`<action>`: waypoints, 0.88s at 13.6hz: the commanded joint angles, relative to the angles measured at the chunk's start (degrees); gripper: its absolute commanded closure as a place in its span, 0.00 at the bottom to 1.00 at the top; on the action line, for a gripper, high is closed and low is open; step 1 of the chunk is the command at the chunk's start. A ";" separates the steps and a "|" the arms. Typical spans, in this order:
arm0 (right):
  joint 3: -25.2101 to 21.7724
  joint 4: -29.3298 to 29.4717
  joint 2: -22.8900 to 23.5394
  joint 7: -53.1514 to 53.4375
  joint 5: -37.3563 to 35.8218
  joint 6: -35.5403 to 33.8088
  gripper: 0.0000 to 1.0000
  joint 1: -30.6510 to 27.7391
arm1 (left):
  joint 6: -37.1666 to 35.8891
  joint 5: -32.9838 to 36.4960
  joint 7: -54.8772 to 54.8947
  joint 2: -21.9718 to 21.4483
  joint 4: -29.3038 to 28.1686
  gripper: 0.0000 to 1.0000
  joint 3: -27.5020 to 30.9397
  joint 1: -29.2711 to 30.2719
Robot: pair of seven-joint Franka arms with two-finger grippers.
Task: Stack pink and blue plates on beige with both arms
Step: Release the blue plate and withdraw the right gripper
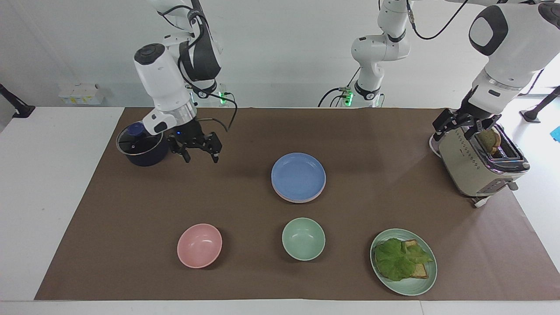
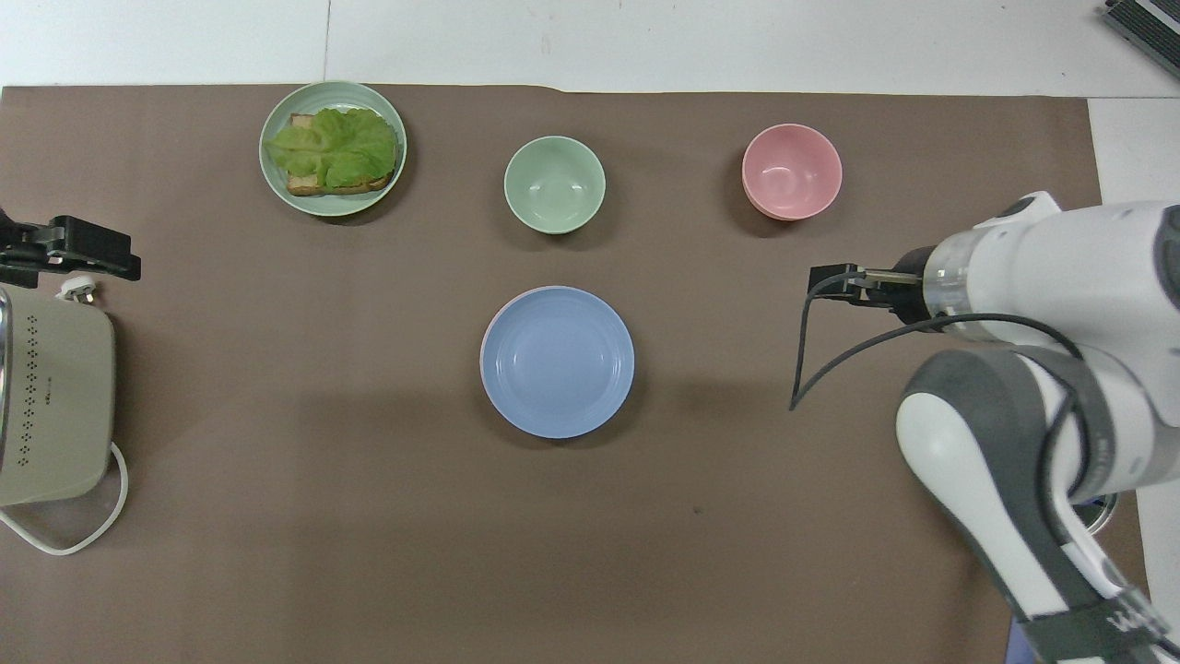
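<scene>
The blue plate [image 1: 298, 175] [image 2: 557, 361] lies flat on top of a stack in the middle of the brown mat. A thin rim of the pink plate [image 1: 299, 201] shows under it. The beige plate is hidden in both views. My right gripper [image 1: 201, 157] [image 2: 819, 280] hangs open and empty above the mat, well clear of the stack and next to the pot. My left gripper [image 1: 463, 126] [image 2: 69, 258] waits over the toaster at the left arm's end of the table, open with nothing in it.
A dark pot with a glass lid [image 1: 141, 144] stands close to my right gripper. Farther from the robots are a pink bowl [image 1: 199, 245], a green bowl [image 1: 303, 239] and a green plate [image 1: 409, 286] holding toast and lettuce. The toaster [image 1: 472, 168] holds a bread slice.
</scene>
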 commanded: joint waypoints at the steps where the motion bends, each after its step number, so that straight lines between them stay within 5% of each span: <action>1: 0.73 8.67 -0.68 -0.15 -4.81 -11.60 0.00 -3.44 | -0.65 0.91 0.64 -0.27 -0.12 0.00 -0.30 0.36; 7: 0.73 26.61 3.44 -2.96 -8.97 -29.03 0.00 -5.99 | -0.66 0.91 0.64 -0.27 -0.12 0.00 -0.30 0.36; 12: 0.81 27.08 2.66 -4.10 -8.35 -33.53 0.00 -5.73 | -0.66 0.91 0.64 -0.27 -0.12 0.00 -0.30 0.36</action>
